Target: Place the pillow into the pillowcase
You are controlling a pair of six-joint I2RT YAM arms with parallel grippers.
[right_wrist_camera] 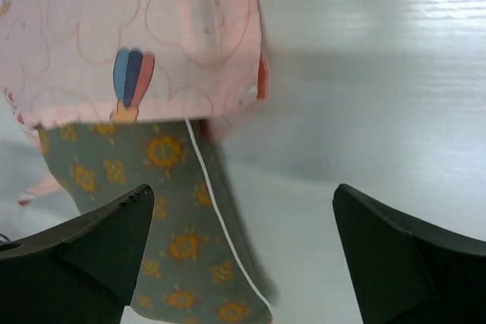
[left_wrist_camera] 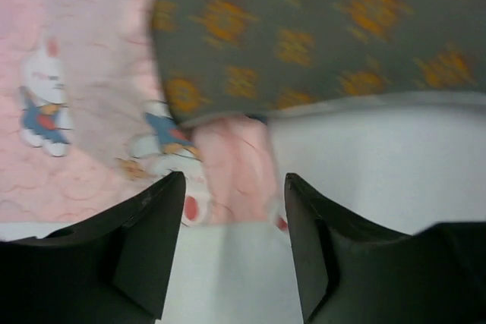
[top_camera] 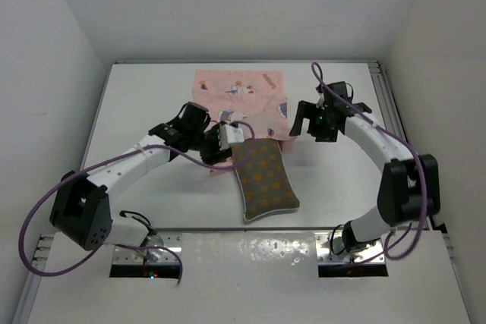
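The pillow [top_camera: 264, 180] is seen lying flat on the white table [top_camera: 152, 111], with its far end tucked under the near edge of the pillowcase [top_camera: 239, 92] and most of its dotted length left uncovered towards the arm bases. The pillowcase is spread flat at the far middle of the table, its near edge rumpled where the pillow meets it. The left gripper [top_camera: 228, 140] is held raised at the pillow's far left corner; in its wrist view the jaws are parted, and pink cloth [left_wrist_camera: 83, 73] and the cushion [left_wrist_camera: 319, 28] are seen just ahead, nothing being grasped. The right gripper [top_camera: 304, 123] is held by the pillowcase's near right corner, its jaws spread wide and empty above the pillow's edge [right_wrist_camera: 175, 263].
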